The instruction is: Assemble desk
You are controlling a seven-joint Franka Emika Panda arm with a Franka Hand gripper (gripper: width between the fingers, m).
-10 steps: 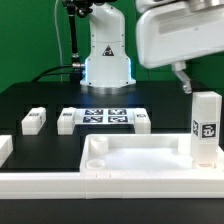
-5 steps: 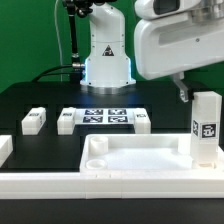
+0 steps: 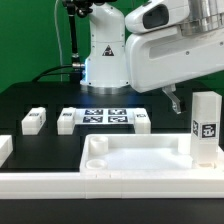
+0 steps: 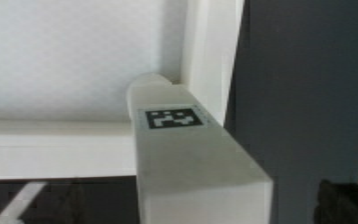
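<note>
The white desk top (image 3: 135,158), a tray with a raised rim, lies at the front of the black table. One square white leg (image 3: 207,127) stands upright in the tray's corner at the exterior view's right, its tag facing the camera. My gripper (image 3: 172,102) hangs under the big white arm, its open fingers on either side of that leg's top, holding nothing. In the wrist view the leg's tagged top (image 4: 176,118) and the tray rim (image 4: 208,60) fill the picture, with a dark fingertip (image 4: 350,200) at the edge. Three loose legs (image 3: 33,120) (image 3: 67,120) (image 3: 142,121) lie behind the tray.
The marker board (image 3: 105,117) lies flat between the loose legs, before the robot's base (image 3: 106,68). A long white border rail (image 3: 60,184) runs along the table's front, and another white piece (image 3: 4,148) sits at the exterior view's left edge.
The arm has swung toward the exterior view's left and come lower, so it looks larger. The gripper has come down around the standing leg. The leg and tray have not moved.
</note>
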